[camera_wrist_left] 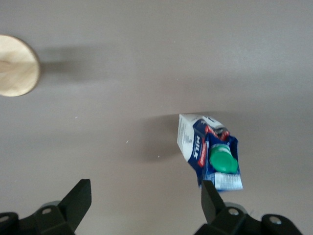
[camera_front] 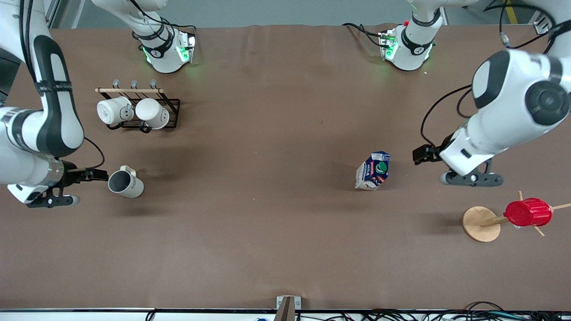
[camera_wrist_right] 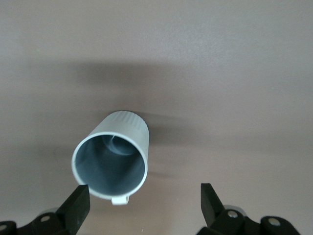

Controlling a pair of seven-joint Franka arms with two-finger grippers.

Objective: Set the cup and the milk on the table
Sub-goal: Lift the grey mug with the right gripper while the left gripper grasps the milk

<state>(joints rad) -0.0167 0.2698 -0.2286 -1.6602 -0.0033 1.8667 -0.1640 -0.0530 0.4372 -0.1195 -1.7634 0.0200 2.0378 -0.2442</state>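
Standing on table [camera_front: 267, 232]: cup [camera_front: 126, 183], milk [camera_front: 373, 171] | left pincer [camera_wrist_left: 146, 200] spread | right pincer [camera_wrist_right: 144, 203] spread

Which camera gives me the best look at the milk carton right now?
The left wrist view: the milk fills more of the picture, green cap and lettering readable, ahead of the right-hand finger's tip. The front view shows it small; the right wrist view misses it.
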